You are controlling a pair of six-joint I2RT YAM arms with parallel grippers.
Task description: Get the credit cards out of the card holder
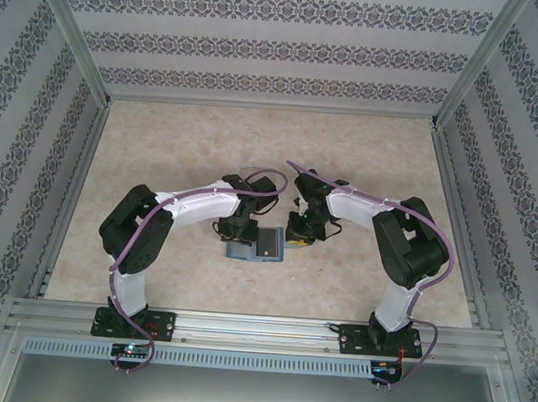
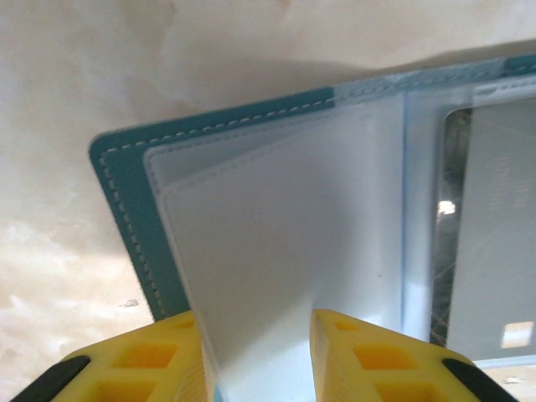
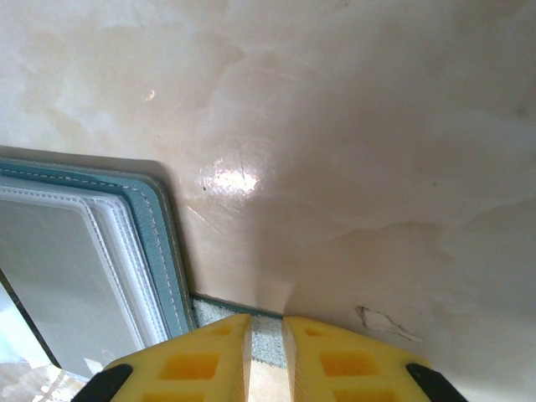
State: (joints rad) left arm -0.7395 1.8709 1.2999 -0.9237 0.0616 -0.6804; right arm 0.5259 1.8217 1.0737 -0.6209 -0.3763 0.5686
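Observation:
The card holder (image 1: 243, 252) lies spread open on the table between both arms; its teal cover (image 2: 119, 201) frames clear inner sleeves. My left gripper (image 2: 256, 325) stands over its left half, jaws apart, and a lifted clear sleeve (image 2: 268, 243) rises between the yellow fingers (image 2: 142, 356). A grey credit card (image 2: 496, 243) with a dark edge sits in the right-hand pocket, dark from above (image 1: 267, 245). My right gripper (image 3: 266, 325) is at the holder's right edge (image 3: 156, 243), part open over the small grey-blue strap tab (image 3: 266, 339). The two grippers (image 1: 237, 226) (image 1: 300, 230) flank the holder.
Beige marbled tabletop (image 1: 384, 163) stretches all round the holder. Patterned walls (image 1: 281, 53) close the back and both sides, with metal posts at the corners. An aluminium rail (image 1: 259, 329) carrying the arm bases runs along the near edge.

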